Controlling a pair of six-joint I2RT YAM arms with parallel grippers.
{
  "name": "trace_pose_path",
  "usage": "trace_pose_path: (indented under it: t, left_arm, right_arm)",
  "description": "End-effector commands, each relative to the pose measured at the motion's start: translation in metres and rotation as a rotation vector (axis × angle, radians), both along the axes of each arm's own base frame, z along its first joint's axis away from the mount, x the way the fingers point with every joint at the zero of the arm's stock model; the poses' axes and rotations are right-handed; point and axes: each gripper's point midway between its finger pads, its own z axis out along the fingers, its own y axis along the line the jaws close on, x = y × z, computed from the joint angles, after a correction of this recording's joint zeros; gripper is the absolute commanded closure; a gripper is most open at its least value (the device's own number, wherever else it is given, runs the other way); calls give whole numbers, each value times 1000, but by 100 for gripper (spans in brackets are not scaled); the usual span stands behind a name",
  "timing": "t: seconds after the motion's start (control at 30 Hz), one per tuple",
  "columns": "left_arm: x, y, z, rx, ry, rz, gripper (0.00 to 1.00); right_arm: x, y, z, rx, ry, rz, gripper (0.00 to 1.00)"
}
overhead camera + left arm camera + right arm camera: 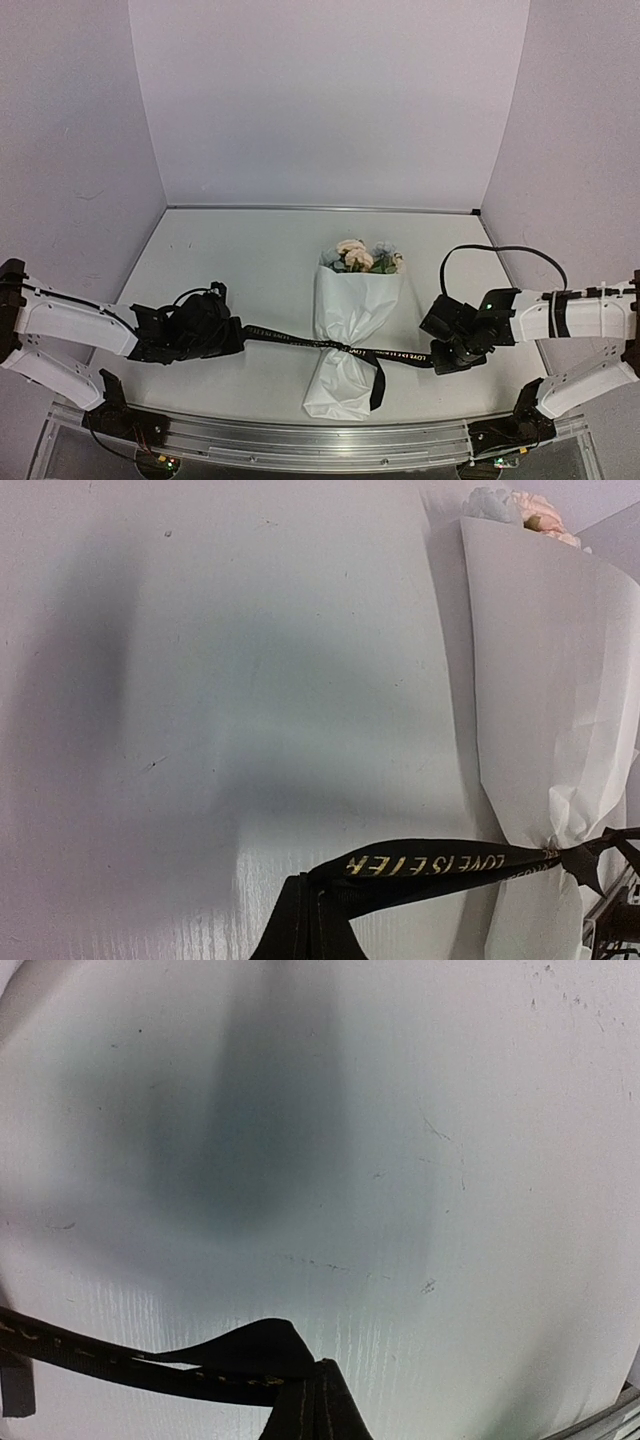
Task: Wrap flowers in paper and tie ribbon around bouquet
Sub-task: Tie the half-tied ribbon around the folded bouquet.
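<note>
White desk (250,260) | step: we judge knot-tightening, ribbon (290,338) round bouquet (350,320) between grippers | left gripper (235,335), right gripper (432,355) clenched on ribbon ends | next: pull outward evenly

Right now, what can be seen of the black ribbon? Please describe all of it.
The ribbon is a narrow black fabric band with pale gold lettering. It lies stretched nearly straight across the table and is knotted around the narrow waist of the bouquet, pinching the white paper. The left gripper is shut on one end, the right gripper on the other. A loose tail runs from the knot down along the paper toward the near edge.
</note>
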Motion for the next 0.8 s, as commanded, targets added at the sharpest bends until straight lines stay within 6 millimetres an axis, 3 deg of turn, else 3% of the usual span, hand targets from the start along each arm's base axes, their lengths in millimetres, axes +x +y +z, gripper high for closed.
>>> trace_pose_path:
  t: [0.0,0.27,0.5,0.63,0.77]
  left_arm:
    - [1,40,-29,150,39,69,100]
    - [-6,35,-36,123,69,29,100]
    - [-3,23,-22,109,27,-40,100]
    - [-6,38,-33,136,53,0,100]
    - [-9,41,-47,138,95,2,100]
  right_arm:
    - [-18,-45,-3,-202,73,14,100]
    - [-19,-36,-4,-184,106,51,100]
    - [-17,-16,1,-130,143,98,100]
    - [-15,-28,4,-184,148,94,100]
    - [-19,-38,-2,-184,188,50,100]
